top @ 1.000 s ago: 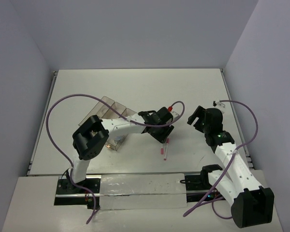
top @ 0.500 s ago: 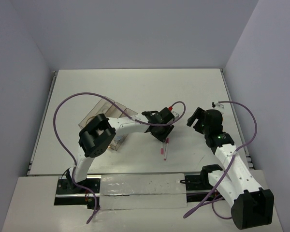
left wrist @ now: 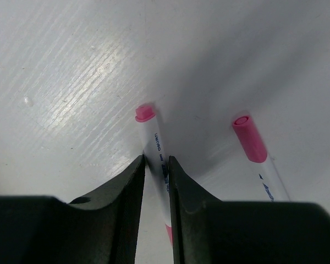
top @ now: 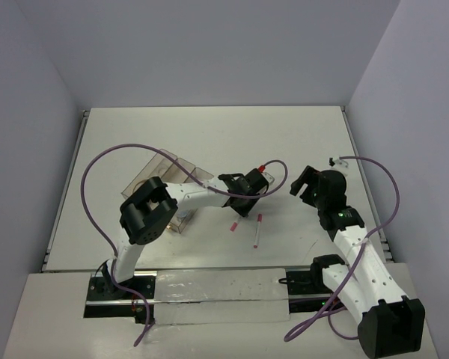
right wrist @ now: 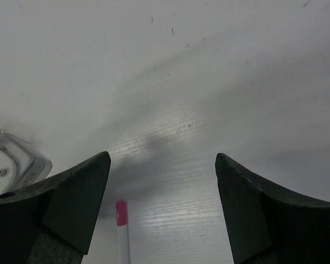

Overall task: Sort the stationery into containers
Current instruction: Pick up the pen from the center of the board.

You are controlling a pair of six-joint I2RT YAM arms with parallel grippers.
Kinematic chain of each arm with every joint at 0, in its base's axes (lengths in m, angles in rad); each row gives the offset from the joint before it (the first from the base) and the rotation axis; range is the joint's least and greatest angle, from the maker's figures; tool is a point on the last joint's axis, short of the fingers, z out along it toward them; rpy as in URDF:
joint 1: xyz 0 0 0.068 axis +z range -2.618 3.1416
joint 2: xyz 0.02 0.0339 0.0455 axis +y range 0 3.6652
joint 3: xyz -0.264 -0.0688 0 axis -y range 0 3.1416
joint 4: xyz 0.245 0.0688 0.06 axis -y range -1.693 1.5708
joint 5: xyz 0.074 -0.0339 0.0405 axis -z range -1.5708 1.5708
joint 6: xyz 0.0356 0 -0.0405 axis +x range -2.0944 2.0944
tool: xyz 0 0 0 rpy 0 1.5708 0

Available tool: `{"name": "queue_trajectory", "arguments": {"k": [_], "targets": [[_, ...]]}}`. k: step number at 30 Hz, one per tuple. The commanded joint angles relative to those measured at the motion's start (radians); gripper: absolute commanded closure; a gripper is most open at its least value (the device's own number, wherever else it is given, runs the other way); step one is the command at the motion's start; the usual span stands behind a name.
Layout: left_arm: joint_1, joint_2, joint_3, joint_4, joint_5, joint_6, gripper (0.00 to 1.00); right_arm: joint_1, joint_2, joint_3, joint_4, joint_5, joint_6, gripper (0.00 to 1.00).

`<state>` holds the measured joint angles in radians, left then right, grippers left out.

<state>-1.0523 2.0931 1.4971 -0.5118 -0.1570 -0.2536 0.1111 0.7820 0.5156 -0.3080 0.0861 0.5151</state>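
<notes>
Left wrist: left tool [left wrist: 157, 161] pinches a pen [left wrist: 152, 133]; right tool [right wrist: 162, 159] gapes wide, empty.

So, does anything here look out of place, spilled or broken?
Nothing looks spilled or damaged. One pen lies loose on the table, outside the tray, while the left gripper pinches the other pen. That fits sorting not yet finished.

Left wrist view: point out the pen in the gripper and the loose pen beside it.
gripped pen [left wrist: 154, 144], left wrist view, on its white barrel just below the pink cap.
loose pen [left wrist: 249, 140], left wrist view, on its pink cap.
</notes>
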Motion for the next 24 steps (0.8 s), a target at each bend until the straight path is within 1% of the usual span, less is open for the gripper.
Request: {"name": "queue_trajectory", "arguments": {"k": [1, 6, 10, 11, 12, 13, 14, 19, 22, 24], "targets": [[0.006, 0.057, -0.085, -0.144, -0.012, 0.042, 0.69, -0.007, -0.027, -0.004, 0.017, 0.019, -0.022, 0.16], [0.006, 0.045, -0.118, -0.168, 0.001, 0.051, 0.69, -0.009, -0.039, 0.001, 0.015, 0.024, -0.033, 0.16], [0.006, 0.046, -0.129, -0.175, 0.055, 0.053, 0.73, -0.012, -0.037, -0.001, 0.018, 0.022, -0.033, 0.16], [0.004, 0.049, -0.13, -0.174, 0.063, 0.055, 0.76, -0.012, -0.037, -0.002, 0.018, 0.021, -0.033, 0.16], [0.001, 0.053, -0.13, -0.173, 0.07, 0.058, 0.82, -0.013, -0.036, -0.002, 0.018, 0.021, -0.034, 0.16], [0.0, 0.058, -0.129, -0.17, 0.078, 0.06, 0.94, -0.013, -0.035, -0.002, 0.018, 0.022, -0.037, 0.16], [0.002, 0.064, -0.129, -0.169, 0.09, 0.065, 1.0, -0.014, -0.036, -0.003, 0.018, 0.026, -0.038, 0.16], [0.009, 0.03, -0.149, -0.138, 0.101, 0.084, 1.0, -0.015, -0.039, -0.001, 0.019, 0.027, -0.041, 0.16], [0.035, -0.035, -0.137, -0.12, 0.125, 0.094, 1.0, -0.016, -0.038, 0.001, 0.021, 0.024, -0.041, 0.16], [0.057, -0.085, -0.1, -0.126, 0.138, 0.1, 1.0, -0.016, -0.035, 0.004, 0.025, 0.022, -0.04, 0.16]]}}
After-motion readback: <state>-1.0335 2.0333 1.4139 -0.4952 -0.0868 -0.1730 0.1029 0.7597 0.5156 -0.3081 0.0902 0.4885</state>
